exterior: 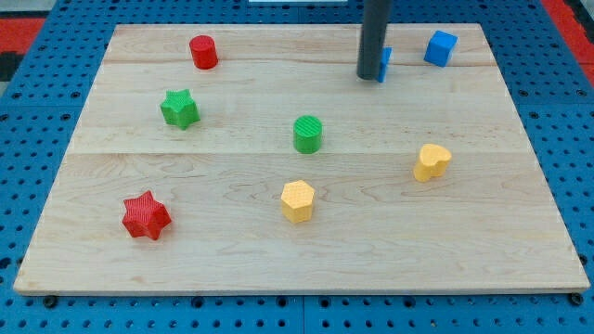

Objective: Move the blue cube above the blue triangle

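Risk note, single camera view: my tip (370, 78) sits near the view's top edge of the bench (297, 250), with a small blue block (385, 63) pressed against its right side, mostly hidden behind the rod; shape unclear, presumably the blue triangle. Blue cube (441, 47) lies further to the tip's right and slightly toward the view's top, apart from both. No claw on this rig, only the rod, so nothing opens or closes. Judgement: the tip is touching the wrong block; any travel toward the view's right would shove the triangle along and shift the reference spot. Cube is close to the bench's top edge, so a push from below could slide it off. Green cylinder (308, 134), well below the tip, and red cylinder (203, 52), far to its left, look clear of any likely path.
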Controlling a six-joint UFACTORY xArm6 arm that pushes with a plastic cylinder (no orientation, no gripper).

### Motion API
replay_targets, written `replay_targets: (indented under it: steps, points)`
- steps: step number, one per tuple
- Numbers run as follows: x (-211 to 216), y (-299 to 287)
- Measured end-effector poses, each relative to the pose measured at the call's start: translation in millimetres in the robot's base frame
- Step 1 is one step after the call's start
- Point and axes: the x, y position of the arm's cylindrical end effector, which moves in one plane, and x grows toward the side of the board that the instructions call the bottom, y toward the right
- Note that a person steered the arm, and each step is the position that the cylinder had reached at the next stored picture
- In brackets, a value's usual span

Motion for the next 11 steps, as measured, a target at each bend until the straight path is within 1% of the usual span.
replay_targets:
  steps: [1, 2, 3, 4, 6, 7, 8, 9, 10, 11]
  points:
    - [16, 46]
    - [7, 75]
    - [8, 127]
    - [-23, 145]
    - [-78, 78]
    - [-79, 83]
    - [-91, 84]
    - [-113, 69]
    - [-113, 11]
    - [-94, 9]
